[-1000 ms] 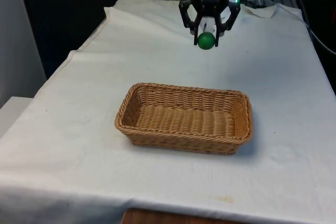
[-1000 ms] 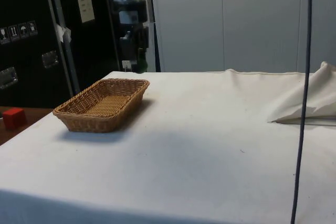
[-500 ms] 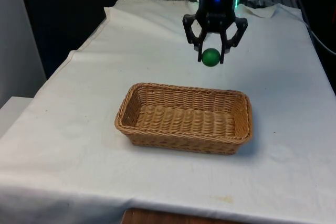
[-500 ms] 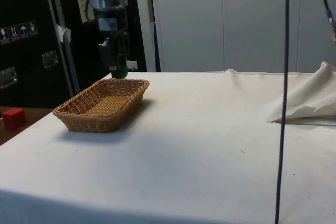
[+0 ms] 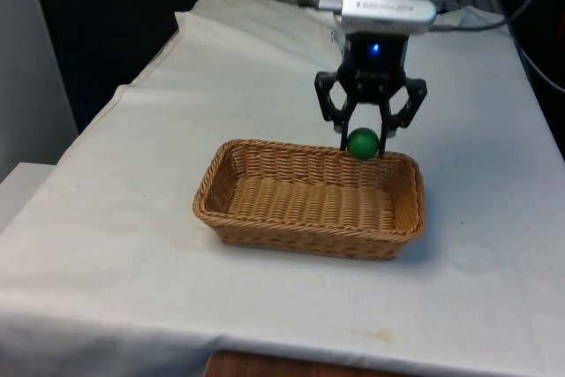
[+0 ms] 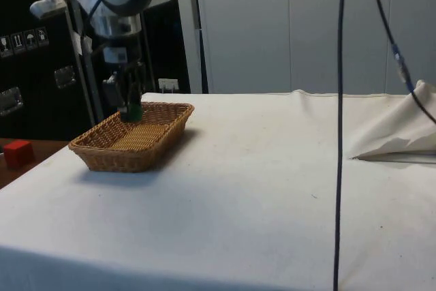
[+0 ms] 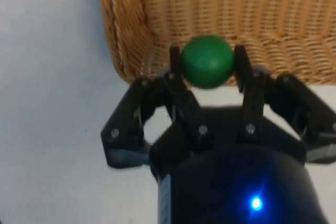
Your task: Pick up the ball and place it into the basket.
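The black two-finger gripper (image 5: 363, 142) is clamping the small green ball (image 5: 362, 143) between its fingertips, holding it just above the far rim of the oblong woven wicker basket (image 5: 265, 227), which is sitting on the white tablecloth (image 5: 132, 218).

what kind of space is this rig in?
Likely a robotics lab: a table under a white cloth, dark equipment cabinets behind, loose cables hanging, and the gripper holding a green ball over a wicker basket.
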